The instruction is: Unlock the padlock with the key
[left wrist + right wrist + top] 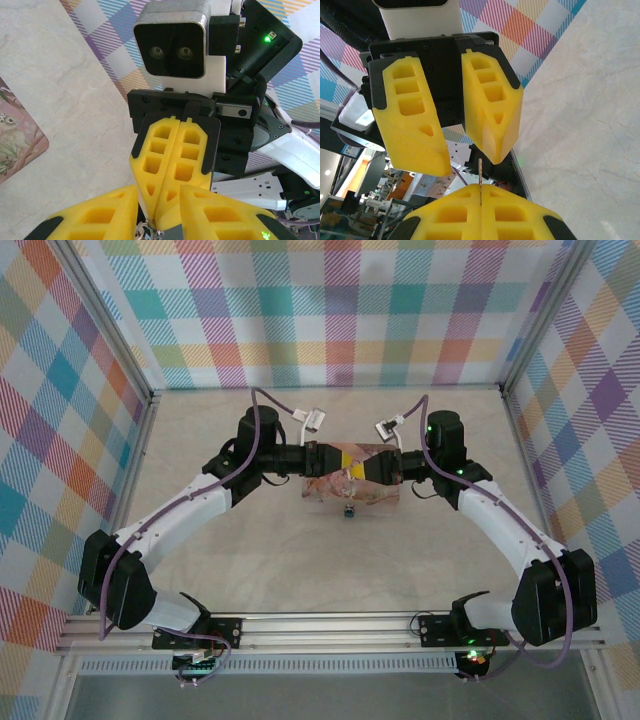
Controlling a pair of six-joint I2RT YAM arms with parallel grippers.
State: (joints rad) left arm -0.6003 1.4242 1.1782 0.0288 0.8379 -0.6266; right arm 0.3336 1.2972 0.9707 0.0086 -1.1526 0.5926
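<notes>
The two grippers meet tip to tip above the pink floral tin [325, 490]. My right gripper [480, 189] is shut on the key [480, 172], a thin metal sliver that sticks up out of the seam between its yellow fingers. My left gripper [159, 200] is open, and its fingers [410, 115] straddle the key without touching it. In the left wrist view a bit of bright metal [148, 231] shows at the right gripper's shut fingertips [172, 160]. The padlock [349, 511], tiny and dark with a blue spot, hangs in the air, below both grippers.
A corner of the tin [17, 137] lies on the pale marble-patterned table [300, 560]. Checked walls enclose the table on three sides, and a metal rail [320, 625] with the arm bases runs along the near edge. Purple cables loop over both arms.
</notes>
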